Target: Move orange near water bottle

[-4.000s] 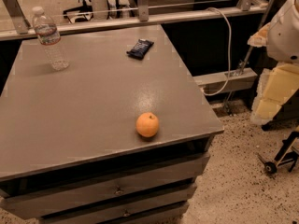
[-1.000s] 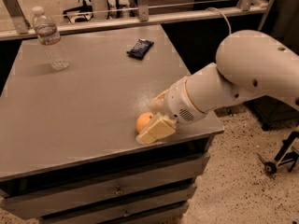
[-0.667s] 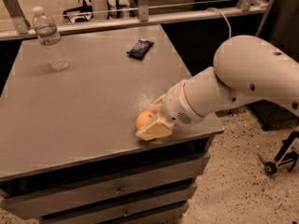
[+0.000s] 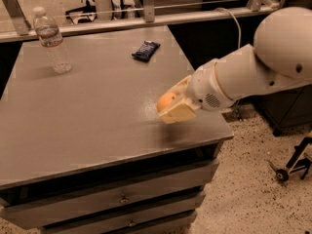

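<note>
The orange sits between the cream fingers of my gripper, which is shut on it and holds it a little above the grey table near the front right corner. Only the orange's left side shows; the rest is hidden by the fingers. The white arm reaches in from the right. The water bottle, clear with a white cap and a red-and-white label, stands upright at the table's far left, well away from the gripper.
A dark blue snack wrapper lies at the table's far right. A rail with metal posts runs behind the table. Drawers sit under the tabletop. A wheeled stand base is on the floor at the right.
The gripper came in from the right, closed on the orange and has lifted it up off the table surface. The bottle and wrapper have not moved.
</note>
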Robot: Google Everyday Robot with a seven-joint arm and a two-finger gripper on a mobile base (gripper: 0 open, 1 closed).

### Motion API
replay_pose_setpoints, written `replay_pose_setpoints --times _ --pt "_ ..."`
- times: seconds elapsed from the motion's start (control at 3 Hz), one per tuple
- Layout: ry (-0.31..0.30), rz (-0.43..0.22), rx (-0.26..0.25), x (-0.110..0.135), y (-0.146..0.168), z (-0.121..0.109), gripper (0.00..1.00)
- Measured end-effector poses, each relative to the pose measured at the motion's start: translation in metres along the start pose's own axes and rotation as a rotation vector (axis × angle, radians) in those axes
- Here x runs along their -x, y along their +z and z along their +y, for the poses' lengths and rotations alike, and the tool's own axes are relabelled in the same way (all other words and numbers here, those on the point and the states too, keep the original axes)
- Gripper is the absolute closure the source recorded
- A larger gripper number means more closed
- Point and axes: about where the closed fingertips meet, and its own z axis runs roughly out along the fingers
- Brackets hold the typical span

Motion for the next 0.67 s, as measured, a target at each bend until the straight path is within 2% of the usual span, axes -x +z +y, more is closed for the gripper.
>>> replay_pose_setpoints --times 0.33,0.67 --pt "-0.013 -0.021 -0.03 0.0122 -0.0119 -0.01 1.0" --pt "-0.019 -0.033 -0.031 0.0191 -0.0066 -0.014 1.0"
